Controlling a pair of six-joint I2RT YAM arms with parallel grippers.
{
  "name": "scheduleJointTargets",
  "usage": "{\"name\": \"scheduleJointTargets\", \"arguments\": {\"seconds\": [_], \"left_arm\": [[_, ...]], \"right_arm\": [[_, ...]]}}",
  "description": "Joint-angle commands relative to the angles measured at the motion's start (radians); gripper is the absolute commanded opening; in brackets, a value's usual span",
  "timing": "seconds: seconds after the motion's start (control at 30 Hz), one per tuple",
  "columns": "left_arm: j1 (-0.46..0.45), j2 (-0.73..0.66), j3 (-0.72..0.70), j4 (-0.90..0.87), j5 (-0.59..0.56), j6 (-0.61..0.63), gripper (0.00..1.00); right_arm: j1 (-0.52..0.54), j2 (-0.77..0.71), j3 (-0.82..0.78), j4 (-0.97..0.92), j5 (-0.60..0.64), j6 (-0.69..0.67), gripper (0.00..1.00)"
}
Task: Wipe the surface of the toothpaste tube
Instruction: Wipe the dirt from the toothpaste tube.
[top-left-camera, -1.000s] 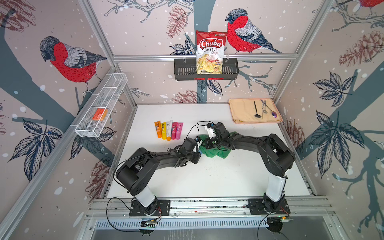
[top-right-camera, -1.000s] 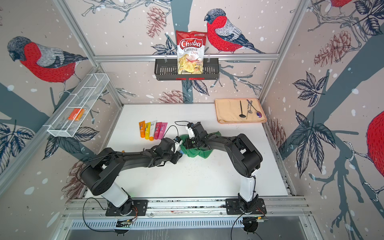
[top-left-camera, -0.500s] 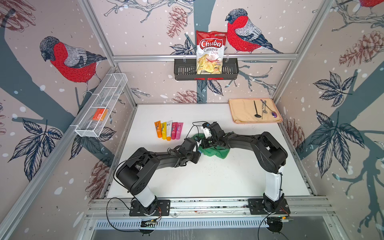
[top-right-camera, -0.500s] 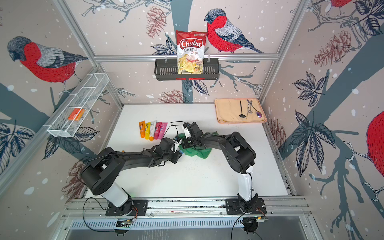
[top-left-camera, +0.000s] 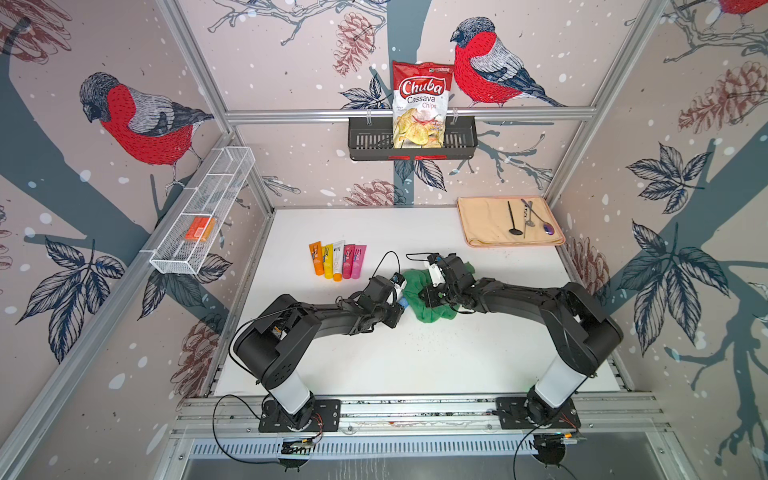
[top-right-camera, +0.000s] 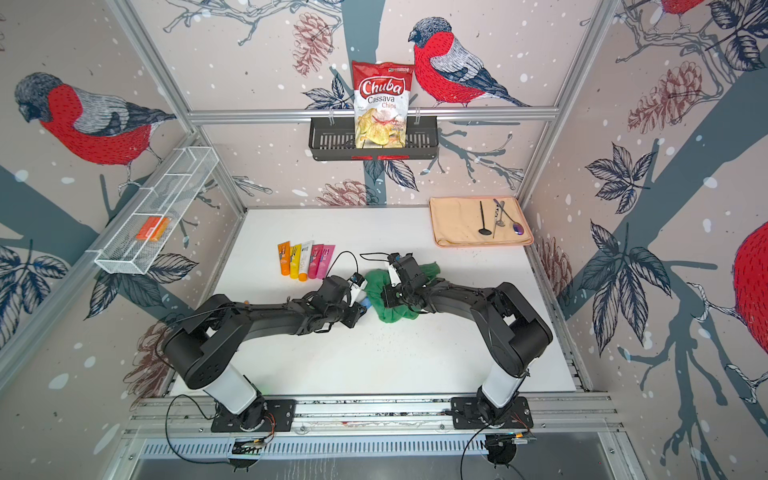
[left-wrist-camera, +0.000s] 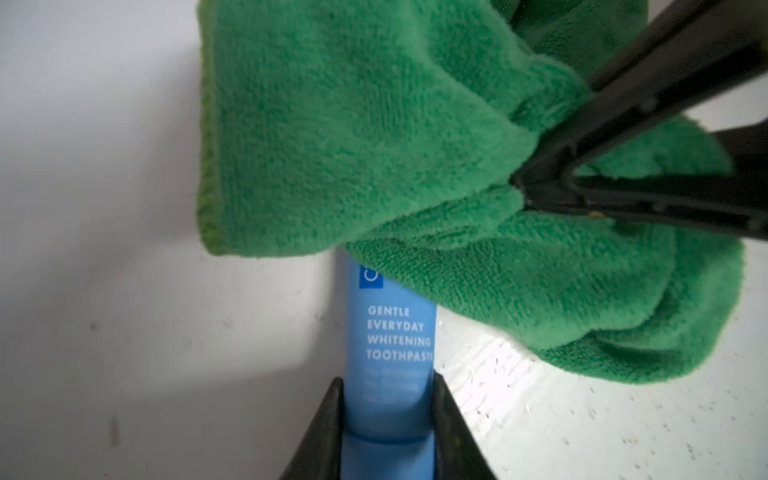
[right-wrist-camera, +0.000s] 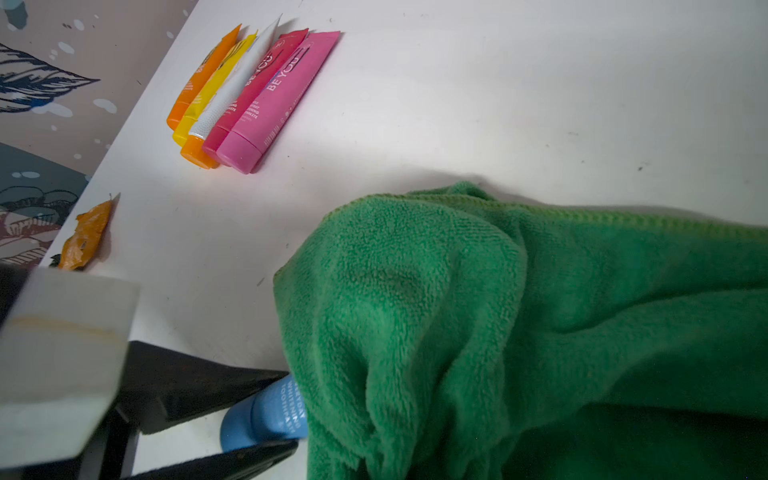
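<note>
table (top-left-camera: 415, 357): white, speckled; both arms reach in from the near edge.
left end effector (left-wrist-camera: 388, 399): grasping the toothpaste tube (left-wrist-camera: 390, 332) near its cap end, one finger on each side.
toothpaste tube: light blue, mid-table, a little left of centre; it runs rightward from the left end effector, its far part hidden under the green cloth (top-left-camera: 432, 313).
green cloth: bunched terry, centre of table, draped over the tube and touching it.
right end effector (left-wrist-camera: 524, 189): clenched on a fold of the green cloth.
orange scrap (right-wrist-camera: 85, 237): crumpled, at the table's left edge.
row of tubes (top-left-camera: 337, 259): five, side by side (orange, yellow, white, red, pink); left and farther back, apart from the cloth.
beige mat (top-left-camera: 482, 224): far right corner; utensils (top-left-camera: 524, 216) lie on it.
wire basket (top-left-camera: 195, 249): on the left wall; orange box (top-left-camera: 200, 228) inside.
black basket (top-left-camera: 365, 141): on the far wall; chips bag (top-left-camera: 419, 104) stands in it.
</note>
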Motion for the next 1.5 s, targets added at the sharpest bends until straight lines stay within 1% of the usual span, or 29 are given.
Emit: {"name": "scheduleJointTargets", "arguments": {"seconds": [0.0,0.17,0.33,0.43,0.5,0.6,0.7,0.8,0.9,1.0,1.27,1.47], "left_arm": [[0.003,0.001,-0.003,-0.017,-0.029,0.012,0.14],[0.002,-0.004,-0.009,-0.007,-0.007,0.016,0.14],[0.002,-0.011,-0.015,0.002,-0.003,0.020,0.14],[0.002,-0.012,-0.017,0.003,-0.012,0.021,0.14],[0.002,-0.012,-0.015,0.005,-0.007,0.023,0.14],[0.002,-0.014,-0.017,0.007,0.000,0.024,0.14],[0.002,-0.019,-0.021,0.006,-0.001,0.025,0.14],[0.002,-0.026,-0.027,0.010,0.010,0.027,0.14],[0.002,-0.025,-0.027,0.011,0.013,0.028,0.14],[0.002,-0.021,-0.027,0.013,0.016,0.028,0.13],[0.002,-0.013,-0.026,0.017,0.016,0.030,0.13],[0.002,-0.009,-0.025,0.028,0.021,0.030,0.13]], "right_arm": [[0.008,0.016,0.006,0.040,-0.039,0.024,0.00],[0.040,0.098,0.079,0.065,-0.091,0.038,0.00],[0.061,0.164,0.106,0.087,-0.136,0.050,0.00],[0.052,0.195,0.121,0.019,-0.080,0.035,0.00],[0.031,0.198,0.123,-0.029,-0.022,0.029,0.00],[-0.011,0.186,0.132,-0.075,0.023,0.013,0.00],[-0.041,0.192,0.178,-0.150,0.096,-0.017,0.00],[-0.076,0.214,0.221,-0.184,0.120,-0.043,0.00],[-0.097,0.241,0.257,-0.201,0.101,-0.058,0.00],[-0.068,0.241,0.266,-0.197,0.079,-0.064,0.00],[0.064,0.234,0.243,-0.107,-0.125,-0.045,0.00],[0.078,0.193,0.182,0.001,-0.254,-0.007,0.00]]}}
